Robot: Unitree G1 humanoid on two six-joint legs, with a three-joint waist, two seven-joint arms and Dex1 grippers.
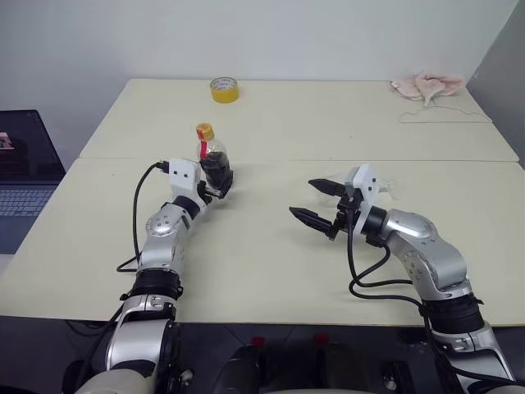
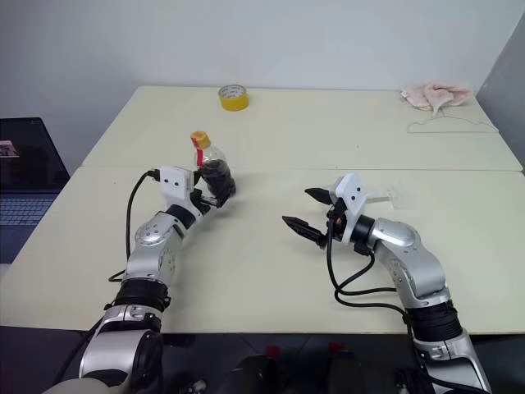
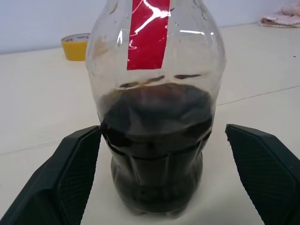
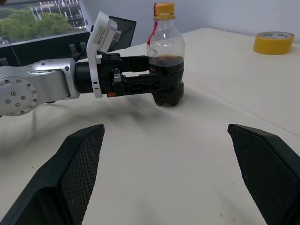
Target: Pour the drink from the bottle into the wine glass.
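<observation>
On the big cream table, the small clear plastic bottle of dark drink stands upright at the left between the wide-open left gripper's fingers, which should squeeze gently around its middle, while the right gripper waits open and empty.

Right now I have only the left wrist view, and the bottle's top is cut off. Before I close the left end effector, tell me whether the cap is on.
Observer: Yes. A yellow cap sits on the bottle, which stands upright on the table.
Operator: Now report the other arm.
Observer: The right end effector is open and empty. It is off to the bottle's right, well apart from it, with its fingers pointing toward the bottle.
</observation>
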